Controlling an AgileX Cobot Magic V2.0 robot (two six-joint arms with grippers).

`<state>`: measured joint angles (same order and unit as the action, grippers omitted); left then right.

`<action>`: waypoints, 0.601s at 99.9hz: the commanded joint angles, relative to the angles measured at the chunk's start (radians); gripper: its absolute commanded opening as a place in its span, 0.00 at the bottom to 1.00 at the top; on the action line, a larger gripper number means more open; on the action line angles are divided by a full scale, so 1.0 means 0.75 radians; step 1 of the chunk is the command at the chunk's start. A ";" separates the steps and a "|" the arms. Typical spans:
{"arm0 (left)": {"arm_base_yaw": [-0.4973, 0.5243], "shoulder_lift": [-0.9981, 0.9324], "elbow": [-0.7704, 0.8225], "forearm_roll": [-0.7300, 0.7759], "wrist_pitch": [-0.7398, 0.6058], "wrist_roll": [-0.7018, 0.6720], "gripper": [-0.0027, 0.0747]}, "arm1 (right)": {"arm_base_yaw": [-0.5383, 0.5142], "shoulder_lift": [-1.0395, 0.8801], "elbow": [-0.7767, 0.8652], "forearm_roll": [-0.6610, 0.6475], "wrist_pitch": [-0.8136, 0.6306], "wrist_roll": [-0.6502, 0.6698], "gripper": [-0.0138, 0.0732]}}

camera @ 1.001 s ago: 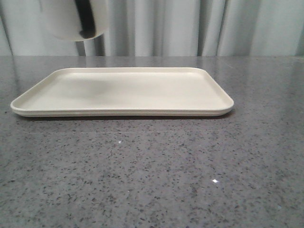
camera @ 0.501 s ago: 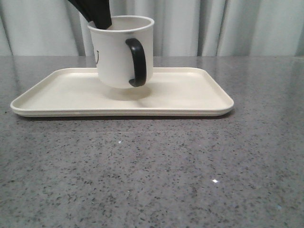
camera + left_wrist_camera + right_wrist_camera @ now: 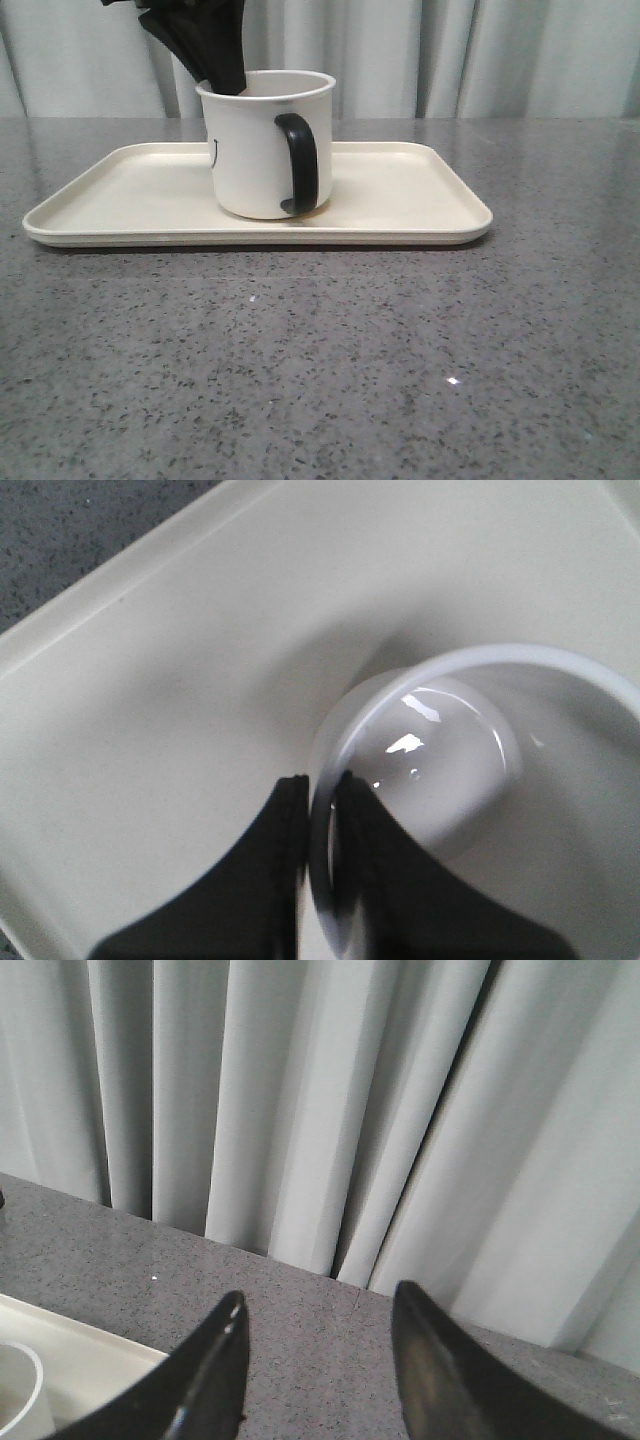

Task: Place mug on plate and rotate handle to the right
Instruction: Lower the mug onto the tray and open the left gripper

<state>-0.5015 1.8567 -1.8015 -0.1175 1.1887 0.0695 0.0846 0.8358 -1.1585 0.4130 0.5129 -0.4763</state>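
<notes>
While the mug (image 3: pixel 262 146) sits upright on the plate (image 3: pixel 120 190), roughly mid-plate & a touch left of centre, its base looks flat on the plate floor. Handle (image 3: pixel 299 163) faces the camera, angled slightly right in the front view. Left hand (image 3: pixel 226 80) comes in from above at the mug's back-left rim, clamped on the wall: in the left wrist view one finger (image 3: pixel 270 880) is outside the rim, the other inside, w/ the white wall pinched between them. A bit of black print shows on the mug's left side. Mug interior is glossy w/ light spots. Right hand (image 3: pixel 315 1345) hangs well off to the side, fingers apart, nothing between them, pointing at the grey speckled surface (image 3: pixel 320 360) & pale curtain (image 3: pixel 330 1100) behind. Plate corner & mug rim just peek into the right wrist view.
</notes>
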 commanded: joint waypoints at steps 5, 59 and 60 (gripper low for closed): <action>-0.010 -0.065 -0.047 -0.030 -0.013 0.008 0.01 | 0.000 -0.001 -0.040 0.002 -0.081 -0.010 0.56; -0.010 -0.065 -0.047 -0.044 -0.011 0.014 0.14 | 0.000 -0.001 -0.040 0.002 -0.073 -0.010 0.56; -0.010 -0.065 -0.047 -0.044 -0.011 0.014 0.15 | 0.000 -0.001 -0.040 0.002 -0.073 -0.010 0.56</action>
<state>-0.5015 1.8567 -1.8032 -0.1234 1.2023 0.0796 0.0846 0.8358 -1.1585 0.4126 0.5247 -0.4763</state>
